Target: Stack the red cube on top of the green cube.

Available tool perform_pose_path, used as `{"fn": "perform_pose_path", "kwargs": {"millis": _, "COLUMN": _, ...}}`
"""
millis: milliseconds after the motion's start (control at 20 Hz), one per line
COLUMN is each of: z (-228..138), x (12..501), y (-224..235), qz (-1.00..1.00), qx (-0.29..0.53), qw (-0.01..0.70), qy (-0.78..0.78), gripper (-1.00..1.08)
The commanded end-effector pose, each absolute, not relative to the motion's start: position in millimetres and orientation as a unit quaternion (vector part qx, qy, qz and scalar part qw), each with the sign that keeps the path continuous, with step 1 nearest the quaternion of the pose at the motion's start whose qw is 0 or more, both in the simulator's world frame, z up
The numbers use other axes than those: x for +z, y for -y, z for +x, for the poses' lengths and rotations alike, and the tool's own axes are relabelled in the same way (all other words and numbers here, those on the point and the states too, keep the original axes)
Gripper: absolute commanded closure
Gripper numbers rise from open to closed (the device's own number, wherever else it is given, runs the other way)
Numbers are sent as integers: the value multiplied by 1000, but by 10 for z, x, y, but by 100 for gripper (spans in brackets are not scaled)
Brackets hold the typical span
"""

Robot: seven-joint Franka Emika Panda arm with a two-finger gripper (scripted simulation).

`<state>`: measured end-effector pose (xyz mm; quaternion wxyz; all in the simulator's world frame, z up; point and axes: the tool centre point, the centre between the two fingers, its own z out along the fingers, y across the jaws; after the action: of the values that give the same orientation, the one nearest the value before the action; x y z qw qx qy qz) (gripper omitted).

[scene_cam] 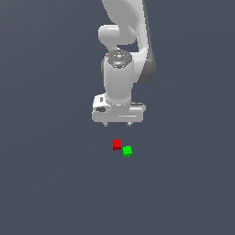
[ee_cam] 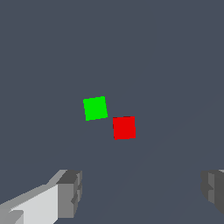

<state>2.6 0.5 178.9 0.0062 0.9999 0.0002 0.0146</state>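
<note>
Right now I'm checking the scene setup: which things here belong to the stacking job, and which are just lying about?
Belongs to the job:
red cube
green cube
gripper, open, above both cubes

Just lying about:
nothing else in either view

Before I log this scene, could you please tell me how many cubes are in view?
2: the small bright red cube lies beside the small bright green cube, corners nearly touching, below the open gripper.

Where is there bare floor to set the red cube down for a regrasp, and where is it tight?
Bare surface lies on every outer side of the red cube and green cube. It is crowded only between them: their near corners almost meet, leaving no room for a finger. The open gripper hangs above, holding nothing.
</note>
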Motion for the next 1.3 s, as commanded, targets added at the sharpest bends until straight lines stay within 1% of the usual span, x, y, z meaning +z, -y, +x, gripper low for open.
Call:
{"fn": "perform_pose_path", "kwargs": {"millis": 0, "z": 26, "x": 1789, "y": -5, "qz": 1000, "qx": 15, "qw": 6, "qy": 0, "gripper": -92}}
{"fn": "perform_pose_path", "kwargs": {"millis": 350, "z": 52, "x": 1639, "y": 3, "qz": 1000, "qx": 13, "qw": 5, "qy": -5, "gripper": -92}}
{"fn": "perform_pose_path", "kwargs": {"millis": 900, "z": 175, "x": 942, "y": 36, "qz": 1000, "qx": 3, "qw": 1, "qy": -26, "gripper": -92}}
{"fn": "perform_pose_path", "kwargs": {"millis": 1250, "z": 225, "x": 696, "y": 42, "qz": 999, "qx": 0, "qw": 0, "qy": -33, "gripper": -92}}
